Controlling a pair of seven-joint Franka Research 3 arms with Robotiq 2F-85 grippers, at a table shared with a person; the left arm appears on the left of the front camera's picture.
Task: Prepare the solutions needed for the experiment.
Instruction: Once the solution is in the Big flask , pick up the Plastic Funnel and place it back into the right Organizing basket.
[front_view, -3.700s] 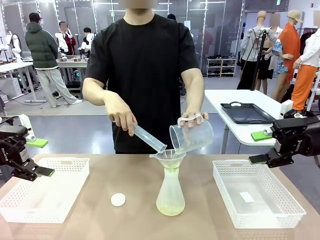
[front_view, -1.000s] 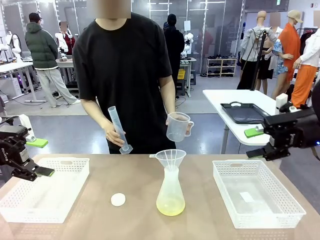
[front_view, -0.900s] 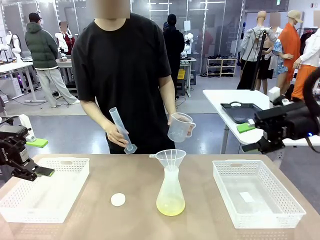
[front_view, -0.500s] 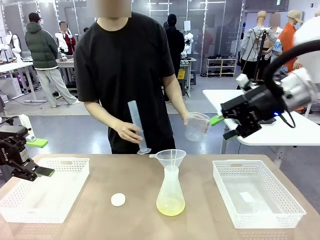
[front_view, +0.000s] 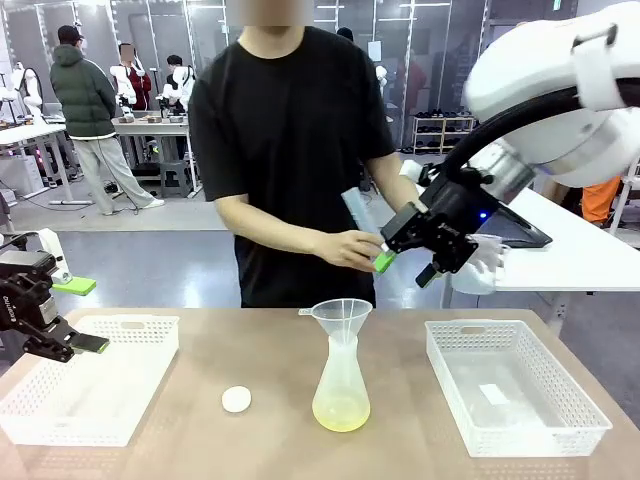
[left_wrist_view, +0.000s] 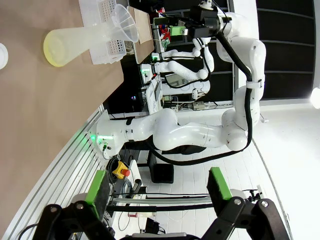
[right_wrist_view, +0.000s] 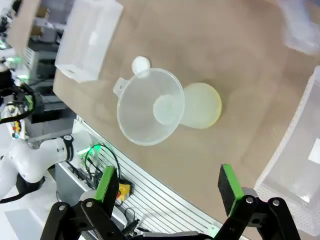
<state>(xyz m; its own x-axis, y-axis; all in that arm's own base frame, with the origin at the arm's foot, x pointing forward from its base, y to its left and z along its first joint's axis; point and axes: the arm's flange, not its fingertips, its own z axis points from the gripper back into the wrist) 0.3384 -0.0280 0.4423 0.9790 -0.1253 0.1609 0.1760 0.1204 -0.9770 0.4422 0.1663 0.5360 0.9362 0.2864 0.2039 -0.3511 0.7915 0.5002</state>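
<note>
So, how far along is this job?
Done: pale yellow liquid sits in the clear conical flask. In hand: the open right gripper hangs by the person's hand holding a clear cylinder. Left, probably: clear funnel off, small white round stopper on.

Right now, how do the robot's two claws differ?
The left gripper hangs high by the left basket; the right gripper hangs high near the person's hand. The left gripper points across the table; the right gripper looks down on the funnel. Both are open, with green pads.

Pale yellow see-through solution (front_view: 341, 412) tints the clear conical flask (front_view: 341, 372). Small round stopper (front_view: 236, 399): white. Two lattice-walled plastic baskets (front_view: 160, 348) (front_view: 442, 362): white. Counter (front_view: 190, 450): tan.
</note>
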